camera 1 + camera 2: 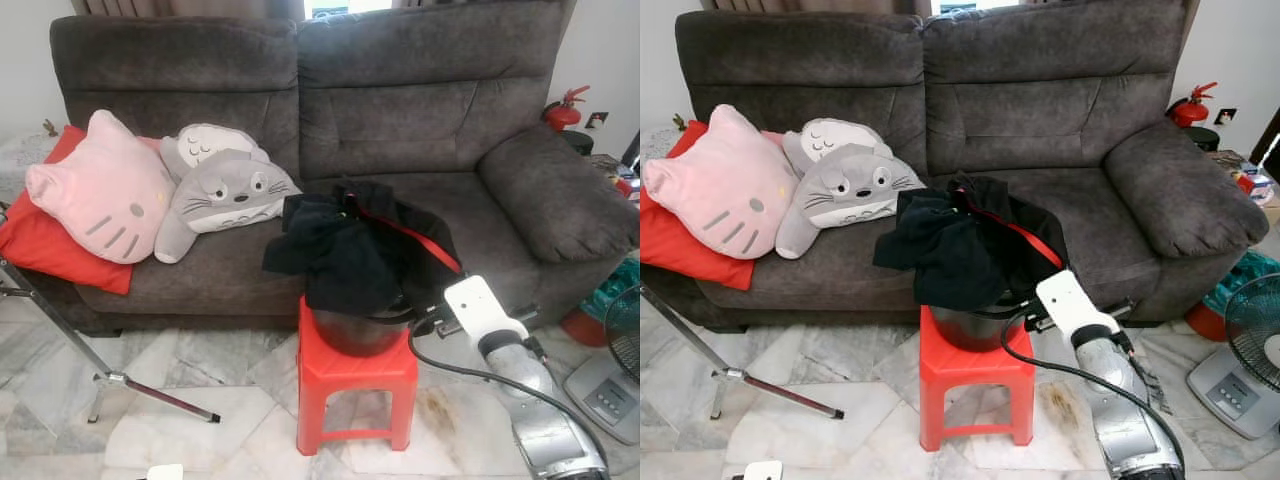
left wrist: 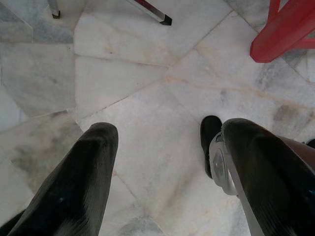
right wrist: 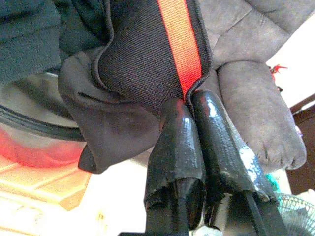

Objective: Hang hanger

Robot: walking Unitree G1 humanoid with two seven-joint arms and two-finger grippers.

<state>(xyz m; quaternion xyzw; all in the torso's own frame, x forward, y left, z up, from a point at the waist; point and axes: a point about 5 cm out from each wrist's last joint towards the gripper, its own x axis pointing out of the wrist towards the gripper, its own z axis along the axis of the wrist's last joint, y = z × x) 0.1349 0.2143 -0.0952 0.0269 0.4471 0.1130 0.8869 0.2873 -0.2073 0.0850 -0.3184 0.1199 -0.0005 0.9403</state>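
The right gripper (image 3: 191,105) has its jaws pinched on the black cloth (image 1: 345,250); next, I think, lift gently.

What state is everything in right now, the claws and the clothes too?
Right gripper: shut on the black garment's red-striped edge.
Left gripper: open, above the marble floor.
Black garment: heaped over the bowl.
Bowl: upright on the red stool.
Stool: standing before the sofa.
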